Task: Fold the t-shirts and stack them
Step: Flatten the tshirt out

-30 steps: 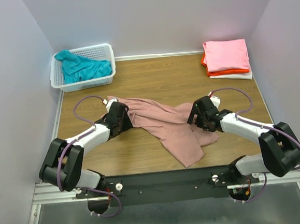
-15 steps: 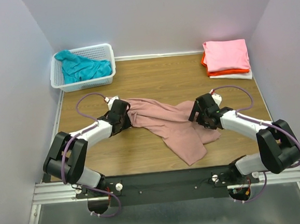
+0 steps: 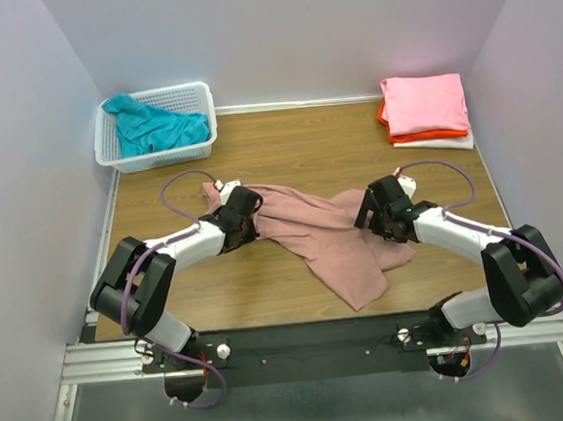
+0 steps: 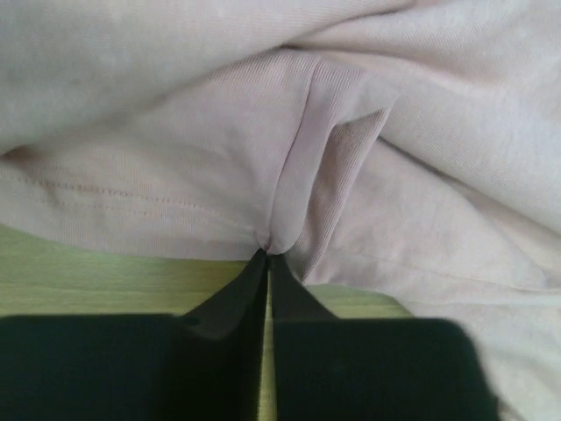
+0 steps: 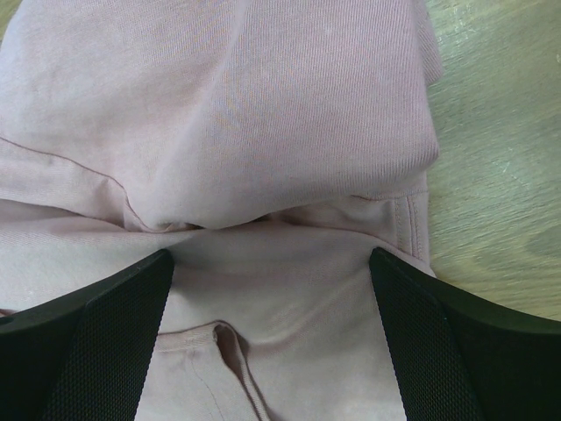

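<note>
**Left gripper (image 4: 267, 259) pinching the dusty-pink t-shirt (image 3: 328, 241), right gripper (image 5: 270, 256) spread above it**

We find the dusty-pink t-shirt lying crumpled across the middle of the wooden worktop (image 3: 296, 146). It stretches from one arm to the other, with a loose flap trailing toward the near edge.

Left side: in the wrist view the two black fingers are pressed together, and a narrow fold of the pink cloth is caught right at their tips. The fabric rises in a small ridge from that pinch. Bare wood shows on either side below the hem. From overhead we place this gripper at the shirt's left end.

Right side: the fingers (image 5: 96, 342) stand wide apart, one at each lower corner of the wrist view, with bunched pink cloth filling the space between them. They grip nothing. A stitched hem and a sleeve-like edge lie beneath, and wood shows at the upper right. Overhead, this gripper sits on the shirt's right end.

Elsewhere on the worktop:
- Far left corner: a white lattice basket (image 3: 111, 156) with a teal t-shirt (image 3: 153, 128) heaped inside, part of it draped over the rim.
- Far right corner: a folded stack with a bright pink t-shirt (image 3: 424, 102) on top, an orange t-shirt (image 3: 383, 115) edge showing under it and a white t-shirt (image 3: 447, 143) at the bottom.

Both lie well apart from the arms.
</note>
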You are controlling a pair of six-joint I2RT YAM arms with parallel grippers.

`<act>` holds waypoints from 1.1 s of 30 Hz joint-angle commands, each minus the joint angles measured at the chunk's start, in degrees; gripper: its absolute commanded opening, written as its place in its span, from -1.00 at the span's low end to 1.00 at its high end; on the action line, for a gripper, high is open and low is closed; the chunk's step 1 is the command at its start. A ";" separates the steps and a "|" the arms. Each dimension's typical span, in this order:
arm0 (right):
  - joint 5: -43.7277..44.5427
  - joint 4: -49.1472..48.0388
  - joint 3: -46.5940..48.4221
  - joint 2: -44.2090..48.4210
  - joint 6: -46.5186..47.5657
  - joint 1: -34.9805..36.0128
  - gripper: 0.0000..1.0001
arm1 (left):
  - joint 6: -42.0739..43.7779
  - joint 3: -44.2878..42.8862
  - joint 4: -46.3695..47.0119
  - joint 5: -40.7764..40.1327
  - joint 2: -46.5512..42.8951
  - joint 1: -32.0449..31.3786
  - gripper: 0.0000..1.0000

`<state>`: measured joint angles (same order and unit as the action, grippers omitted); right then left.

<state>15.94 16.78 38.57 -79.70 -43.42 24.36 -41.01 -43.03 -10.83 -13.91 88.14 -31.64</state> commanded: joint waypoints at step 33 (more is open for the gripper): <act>-20.41 4.93 -1.03 16.67 11.78 -2.92 1.00 | -16.73 7.60 -15.63 -23.62 -43.93 11.51 -1.00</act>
<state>6.04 18.28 39.38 -68.82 -34.26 21.34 -58.08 -37.95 -29.78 -34.57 45.54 -20.49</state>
